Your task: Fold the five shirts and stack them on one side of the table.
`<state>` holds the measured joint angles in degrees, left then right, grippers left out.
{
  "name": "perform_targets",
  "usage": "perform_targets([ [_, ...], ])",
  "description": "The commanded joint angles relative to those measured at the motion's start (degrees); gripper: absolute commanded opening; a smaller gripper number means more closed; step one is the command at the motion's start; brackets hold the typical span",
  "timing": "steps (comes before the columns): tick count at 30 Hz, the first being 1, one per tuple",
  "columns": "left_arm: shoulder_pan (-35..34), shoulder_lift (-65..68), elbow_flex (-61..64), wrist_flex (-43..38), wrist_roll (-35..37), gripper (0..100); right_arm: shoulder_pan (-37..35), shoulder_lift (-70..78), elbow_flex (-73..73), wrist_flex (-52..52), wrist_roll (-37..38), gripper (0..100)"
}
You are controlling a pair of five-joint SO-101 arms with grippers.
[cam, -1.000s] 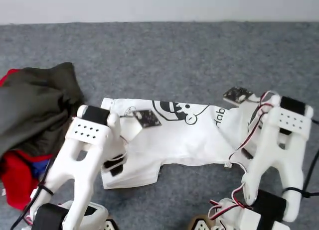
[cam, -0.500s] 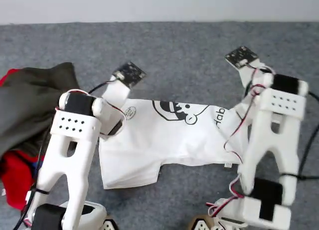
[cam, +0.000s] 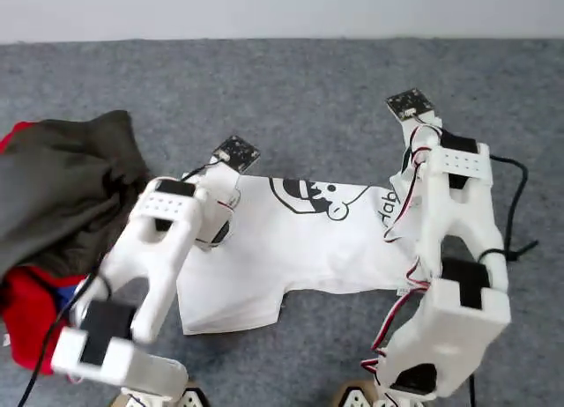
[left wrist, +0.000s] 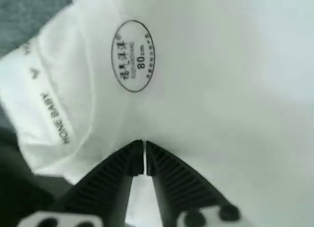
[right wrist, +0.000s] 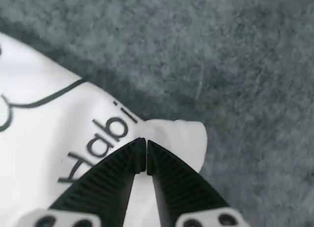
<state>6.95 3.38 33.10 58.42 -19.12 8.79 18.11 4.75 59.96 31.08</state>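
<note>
Both arms have swung from over the ends of the shirt (cam: 300, 248) to its far edge. The left end effector (left wrist: 143, 156) then drew back slightly, onto the far-left corner.

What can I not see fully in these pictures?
High view: the left arm and right arm cover the white shirt at both ends.
High view: the edge cuts the shirt pile; its count is unclear.
Wrist views: whether left gripper and right gripper pinch cloth is hidden under their tips.
</note>
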Motion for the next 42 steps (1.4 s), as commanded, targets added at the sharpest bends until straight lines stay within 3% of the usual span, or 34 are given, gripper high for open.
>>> perform_targets([
  [1,-1.0,7.2,-9.0,2.1,0.4,1,2.6,1.4,-0.4,-4.8,-0.5,0.9],
  [9,-6.2,13.4,-17.6,9.1,0.4,1,8.3,2.5,-0.7,-9.3,-0.5,0.9],
  [18,-1.8,-3.4,-17.5,15.6,0.4,1,3.7,-10.4,-5.2,7.1,-0.7,0.9],
  [24,-5.0,-12.1,-17.6,22.3,0.4,1,-2.8,-16.0,-5.3,18.9,-0.9,0.9],
  [34,-25.0,-31.6,-17.7,33.9,0.4,1,-18.9,-23.0,-5.3,36.2,-1.0,0.9],
  [42,-47.9,-43.3,-17.3,39.9,-6.3,1,-42.3,-23.6,-5.0,41.1,-6.7,1.3],
])
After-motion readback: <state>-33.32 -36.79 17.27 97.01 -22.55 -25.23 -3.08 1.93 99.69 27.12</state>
